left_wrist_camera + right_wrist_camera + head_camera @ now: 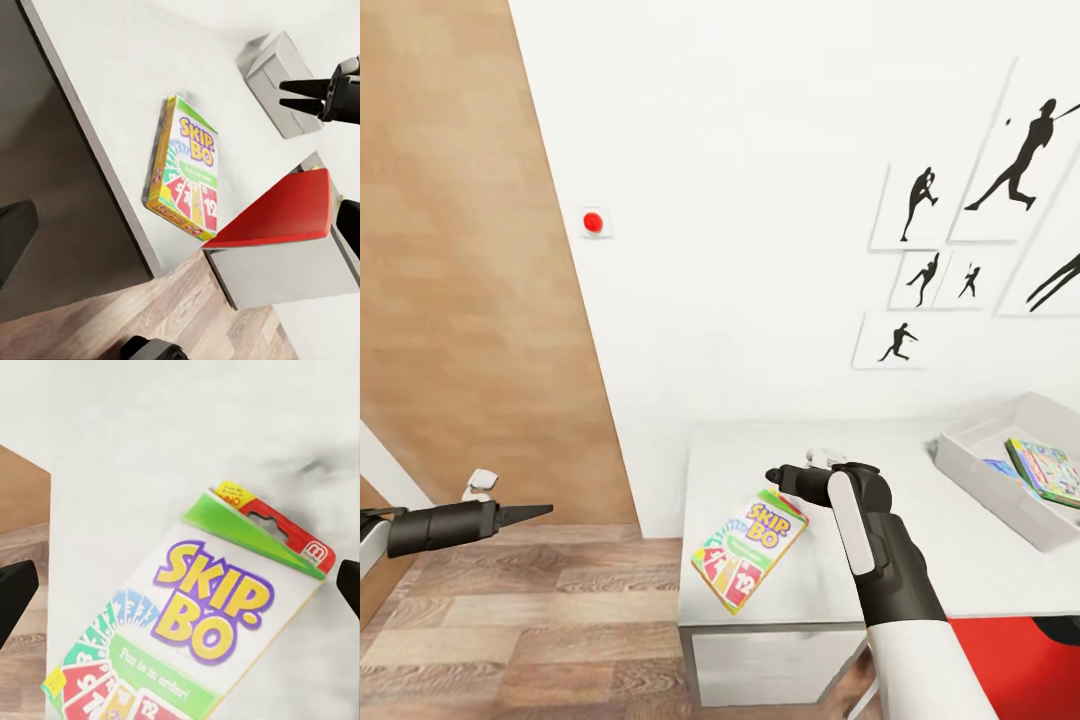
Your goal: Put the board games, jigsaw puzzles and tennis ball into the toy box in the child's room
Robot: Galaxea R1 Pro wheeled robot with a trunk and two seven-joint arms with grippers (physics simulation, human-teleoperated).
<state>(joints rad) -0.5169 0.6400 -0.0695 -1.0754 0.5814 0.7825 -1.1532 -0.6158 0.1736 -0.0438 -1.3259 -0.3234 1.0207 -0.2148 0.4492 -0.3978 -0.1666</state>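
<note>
The green-yellow "Skip-Bo" board game [750,550] lies flat on the white table [800,450] near its front left corner, also seen as the Skip-Bo box [187,169] [202,622]. My right gripper [785,480] hovers open just above the box's top end, its fingertips [15,596] wide apart on either side and not touching it. The grey toy box [1000,490] [274,71] stands at the table's right and holds a colourful game box [1045,470]. My left gripper [535,513] hangs open over the floor, left of the table, holding nothing.
White drawers [760,660] sit under the table's front edge. Wood-plank floor [530,620] lies to the left, with a brown wooden panel [460,250] beyond. Black silhouette pictures [980,200] and a red button [593,222] are on the white wall. A red object [1010,660] is beside the table.
</note>
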